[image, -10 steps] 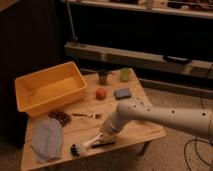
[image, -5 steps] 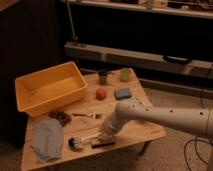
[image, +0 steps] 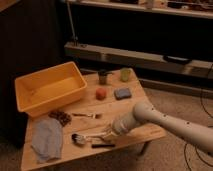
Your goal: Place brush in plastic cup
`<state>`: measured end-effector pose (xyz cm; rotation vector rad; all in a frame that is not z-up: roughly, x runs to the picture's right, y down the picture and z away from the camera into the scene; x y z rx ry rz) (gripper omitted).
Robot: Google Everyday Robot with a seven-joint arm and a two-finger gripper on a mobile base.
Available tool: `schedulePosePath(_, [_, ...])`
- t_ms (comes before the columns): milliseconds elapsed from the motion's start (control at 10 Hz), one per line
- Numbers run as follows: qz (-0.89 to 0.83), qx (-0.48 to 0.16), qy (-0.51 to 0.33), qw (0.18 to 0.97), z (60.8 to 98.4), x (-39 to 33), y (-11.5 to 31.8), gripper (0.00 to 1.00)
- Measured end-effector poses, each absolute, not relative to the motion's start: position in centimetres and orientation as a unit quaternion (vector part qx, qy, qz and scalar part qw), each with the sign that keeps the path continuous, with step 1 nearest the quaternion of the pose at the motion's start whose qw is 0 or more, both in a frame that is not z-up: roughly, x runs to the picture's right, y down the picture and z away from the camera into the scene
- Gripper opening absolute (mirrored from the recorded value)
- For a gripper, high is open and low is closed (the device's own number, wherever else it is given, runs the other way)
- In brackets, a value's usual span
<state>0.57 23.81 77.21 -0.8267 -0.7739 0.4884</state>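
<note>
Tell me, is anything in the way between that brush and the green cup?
The claw is right at the brush, nothing visible between them. Between it and the plastic cup lie a reddish lump and a blue-grey block, both low, probably passable overhead.

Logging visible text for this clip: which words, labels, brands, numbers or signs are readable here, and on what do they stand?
None readable.
The plastic cup, dark cup, yellow bin and brush look plain.
Items on the top shelf are too blurred to tell whether they carry print.
The tool, low over the front of the table by the brush handle, shows no marking.
</note>
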Motion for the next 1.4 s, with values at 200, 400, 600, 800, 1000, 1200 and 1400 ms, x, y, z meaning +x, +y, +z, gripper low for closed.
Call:
schedulePosePath(200, [0.287, -0.4, -0.377, 0.785, 77.5, 2.2, 23.0, 0.0])
schedulePosePath(400, [0.271, -0.4, -0.363, 0.797, 77.2, 2.3, 22.0, 0.0])
schedulePosePath(600, [0.241, -0.397, -0.323, 0.825, 77.0, 2.7, 20.9, 0.0])
schedulePosePath(800, [0.236, -0.393, -0.298, 0.837, 77.7, 4.1, 19.3, 0.0])
schedulePosePath(1000, [0.251, -0.383, -0.3, 0.837, 78.1, 5.8, 17.7, 0.0])
schedulePosePath(1200, [0.266, -0.368, -0.306, 0.836, 78.1, 7.5, 15.1, 0.0])
schedulePosePath(1400, [0.278, -0.355, -0.304, 0.839, 78.2, 9.4, 12.2, 0.0])
